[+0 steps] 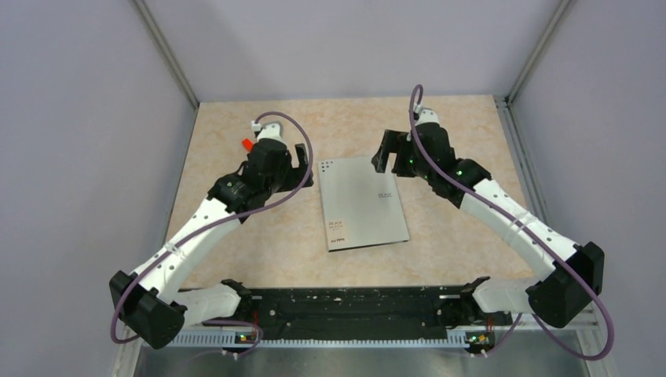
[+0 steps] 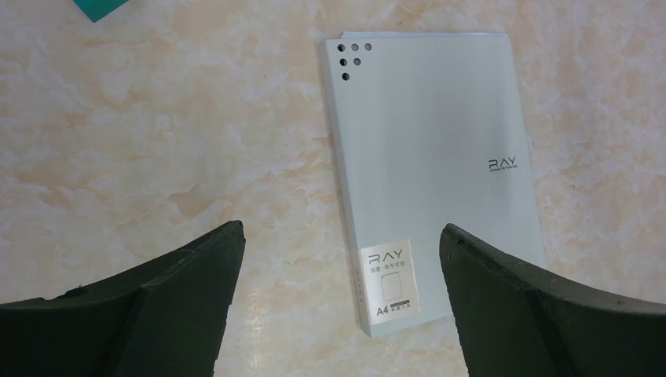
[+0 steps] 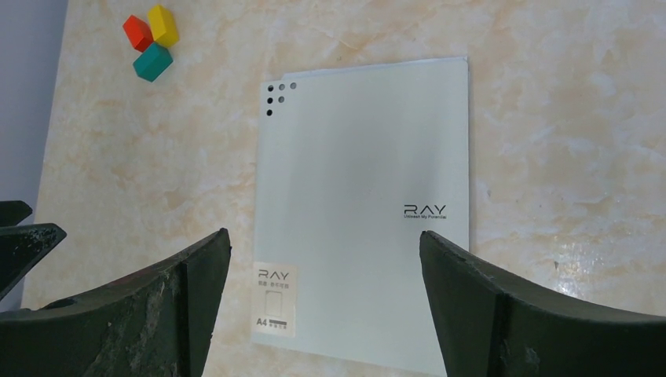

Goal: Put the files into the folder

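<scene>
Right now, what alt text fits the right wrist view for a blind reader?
A closed grey folder lies flat on a marbled beige table, framed by the dark fingers of the open right tool. Red, yellow and teal blocks sit upper left.

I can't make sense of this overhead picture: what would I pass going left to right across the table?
red block → left pincer → folder

The beige marbled tabletop (image 1: 455,126) carries a grey rectangular folder (image 1: 363,203), closed and flat, plus a red block (image 3: 137,32), yellow block (image 3: 163,24) and teal block (image 3: 152,62) clustered together.
</scene>
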`<state>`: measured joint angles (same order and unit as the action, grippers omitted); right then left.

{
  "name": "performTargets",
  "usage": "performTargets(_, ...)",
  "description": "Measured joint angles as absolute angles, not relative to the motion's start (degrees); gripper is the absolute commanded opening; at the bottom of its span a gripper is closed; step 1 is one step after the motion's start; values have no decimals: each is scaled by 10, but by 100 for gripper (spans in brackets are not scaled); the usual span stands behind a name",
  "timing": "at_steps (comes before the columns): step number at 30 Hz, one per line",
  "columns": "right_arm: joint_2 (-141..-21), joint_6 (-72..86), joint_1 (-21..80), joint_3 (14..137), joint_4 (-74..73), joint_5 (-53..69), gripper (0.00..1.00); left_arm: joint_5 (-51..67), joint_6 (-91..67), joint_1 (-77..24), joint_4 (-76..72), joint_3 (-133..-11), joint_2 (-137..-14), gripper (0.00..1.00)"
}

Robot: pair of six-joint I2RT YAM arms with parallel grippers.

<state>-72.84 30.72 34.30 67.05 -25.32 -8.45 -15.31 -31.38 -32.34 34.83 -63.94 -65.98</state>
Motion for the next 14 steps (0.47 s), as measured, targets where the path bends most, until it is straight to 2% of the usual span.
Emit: performTargets(14, -728, 311, 343, 667, -251, -84, 89, -151, -314, -323, 347, -632, -657, 99)
